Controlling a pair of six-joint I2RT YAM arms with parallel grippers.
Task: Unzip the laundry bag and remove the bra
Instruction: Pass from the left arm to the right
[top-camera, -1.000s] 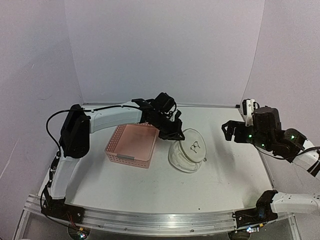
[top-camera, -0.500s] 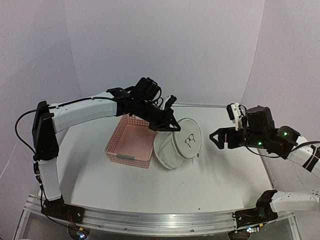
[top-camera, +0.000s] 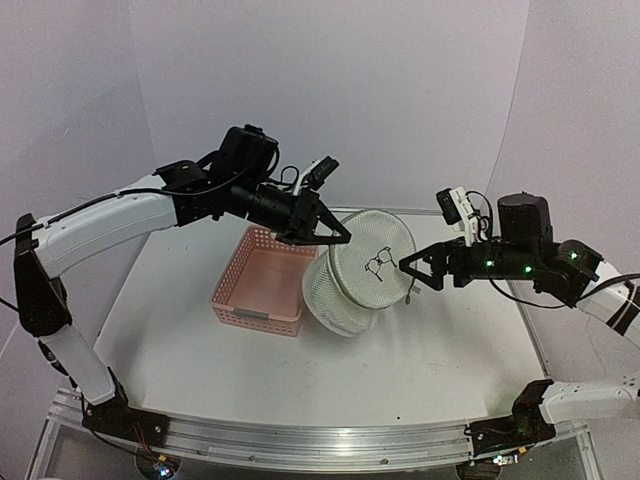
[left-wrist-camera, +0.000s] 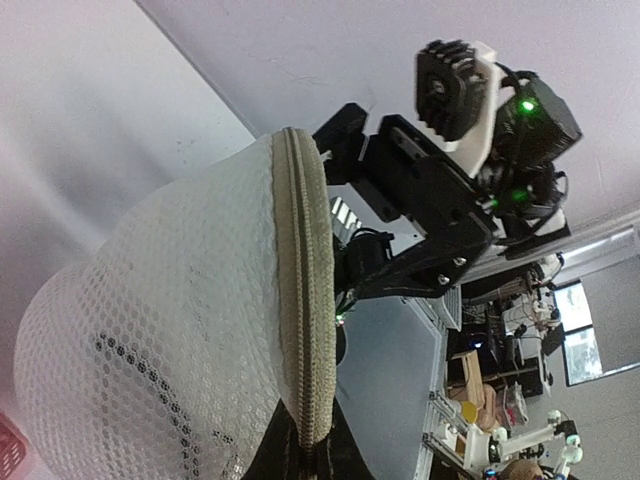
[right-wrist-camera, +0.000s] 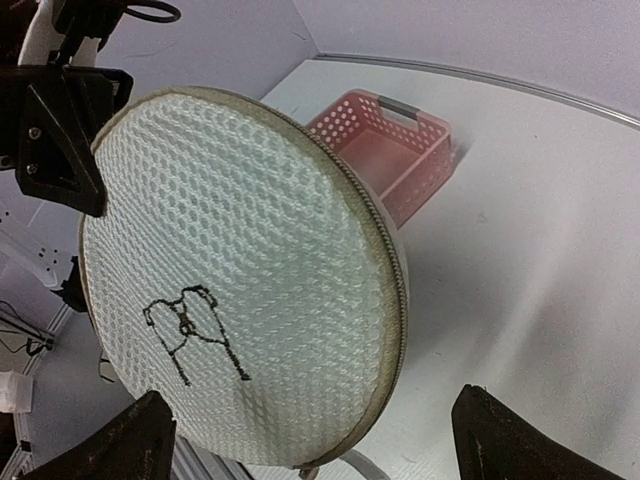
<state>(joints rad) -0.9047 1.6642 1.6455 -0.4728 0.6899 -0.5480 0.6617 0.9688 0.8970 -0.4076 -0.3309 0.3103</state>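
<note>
Found the laundry bag (top-camera: 365, 270) raised over the table (top-camera: 450, 350), just right of the pink basket (top-camera: 262, 290), stretched to its drum shape and tilted. Noted the left gripper (top-camera: 335, 238) pressed together on the upper hoop rim, directly on the zipper (left-wrist-camera: 305, 300) seam as seen from the left wrist. Judged this hold deliberate, meant to pull the mesh taut and to turn the round face with the black drawing (right-wrist-camera: 190, 330) toward the other arm. Could not tell contact between the lower hoop and the table.

Recorded the right gripper (top-camera: 412, 272) spread wide, holding nothing, just beside the edge of that face and not touching it. Judged the position an approach to the zipper running round the hoop edge. Could not make out the pull tab with certainty. Suspected a small loop at the bottom of the right wrist view.

Saw no bra outside the bag. Noted dark shapes behind the mesh in the left wrist view and presumed the bra inside. Rated the zipper closed along its visible stretch, with unzipping not yet begun.

Flagged one risk: mesh bunching under the pull unless held firm at the rim.
</note>
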